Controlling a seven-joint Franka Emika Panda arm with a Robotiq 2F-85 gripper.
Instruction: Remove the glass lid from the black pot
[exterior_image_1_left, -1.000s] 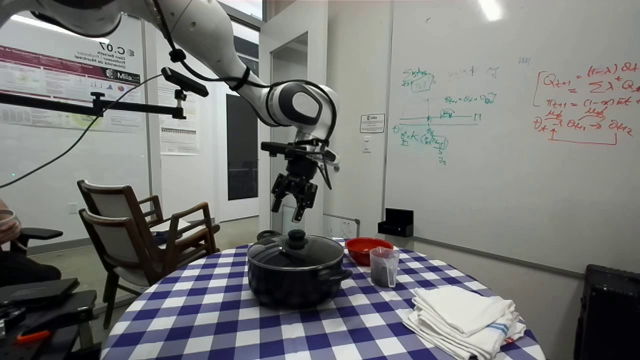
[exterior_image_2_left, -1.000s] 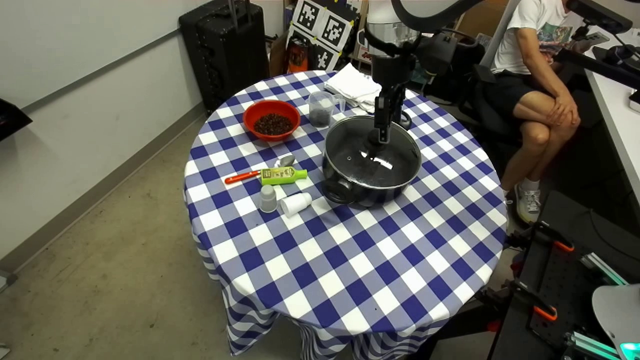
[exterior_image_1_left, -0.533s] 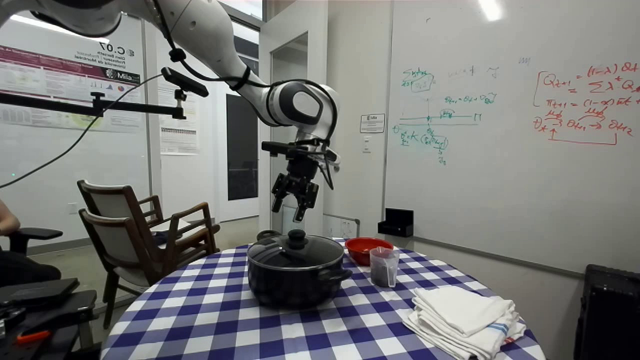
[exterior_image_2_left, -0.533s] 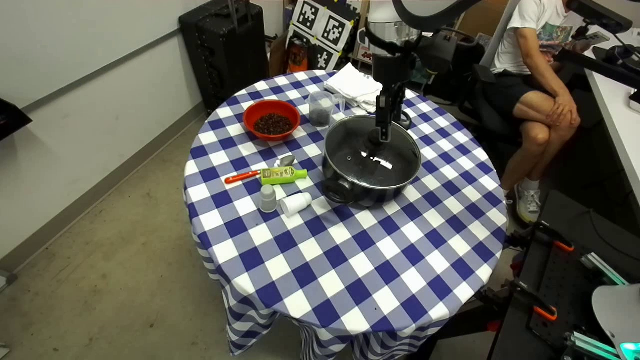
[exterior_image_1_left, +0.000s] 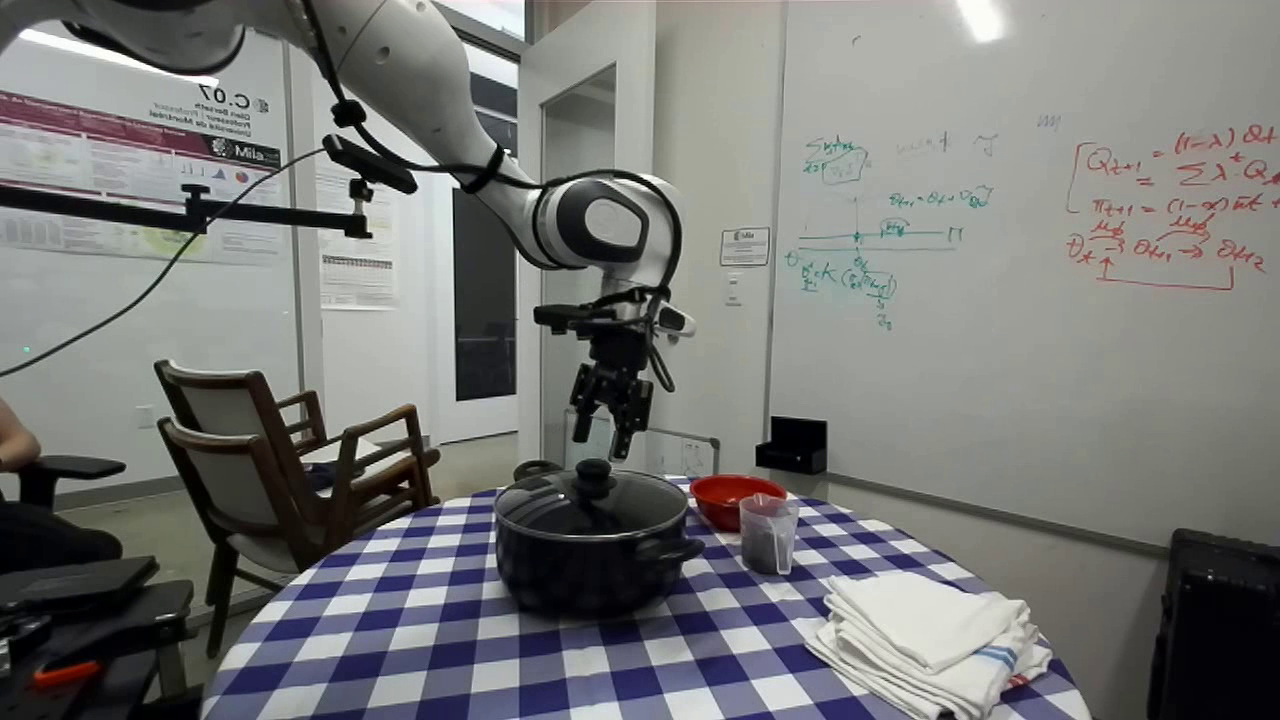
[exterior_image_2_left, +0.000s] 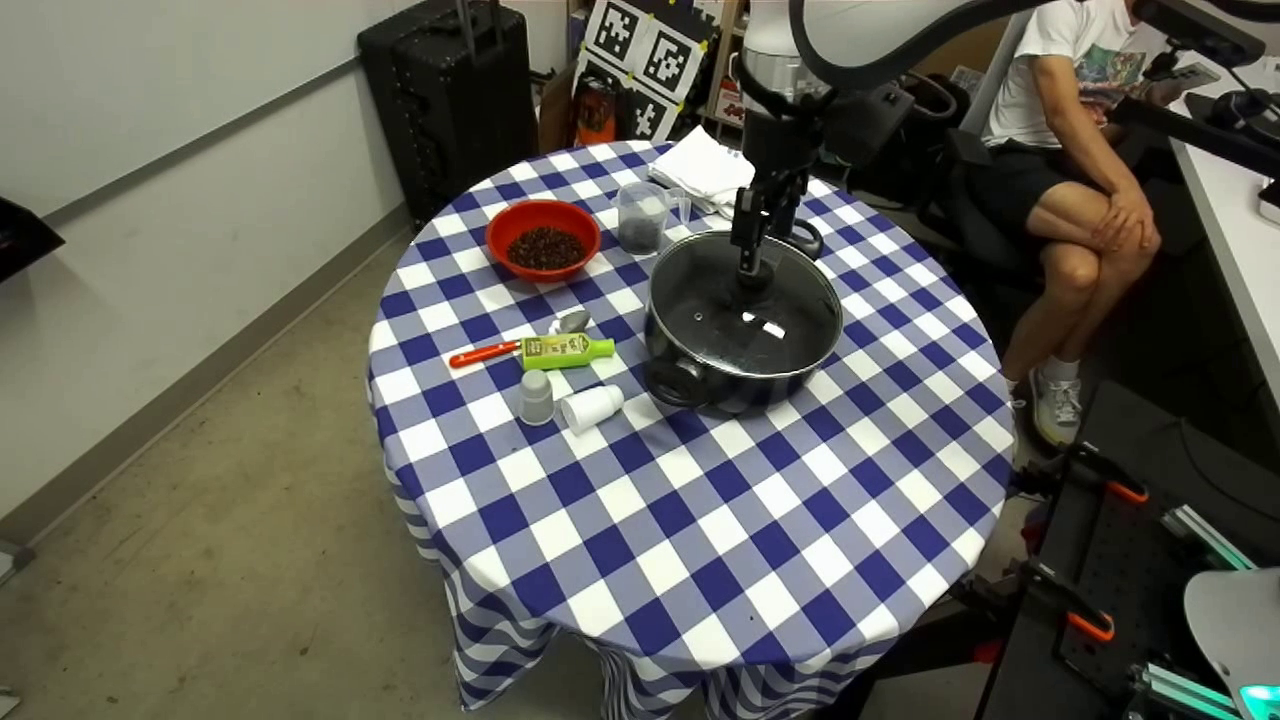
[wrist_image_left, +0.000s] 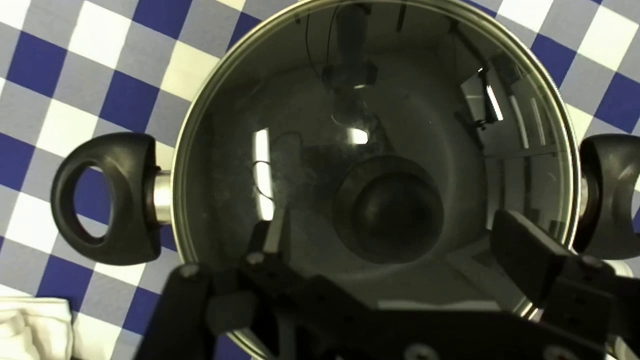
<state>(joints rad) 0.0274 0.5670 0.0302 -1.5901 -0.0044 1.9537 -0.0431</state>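
My jaws gape above the glass lid (wrist_image_left: 320, 170) — black pot (exterior_image_1_left: 590, 578) cropped at wrist view's three o'clock, tablecloth (wrist_image_left: 30, 160) toward nine.

A round red bowl (exterior_image_2_left: 543, 212) is sitting beside a clear plastic measuring cup (exterior_image_2_left: 641, 212); folded white cloths (exterior_image_1_left: 920, 640) are lying on a blue-and-white checked tablecloth (exterior_image_2_left: 720, 525).

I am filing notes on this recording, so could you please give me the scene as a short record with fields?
Gripper: open, holding nothing, above the glass lid
Glass lid: on the black pot, knob upward
Red bowl: holds small dark pieces
Clear jug: beside the red bowl
Green bottle: lying on its side
White towels: folded, stacked
Tablecloth: blue and white check
Progress: glass lid not yet removed
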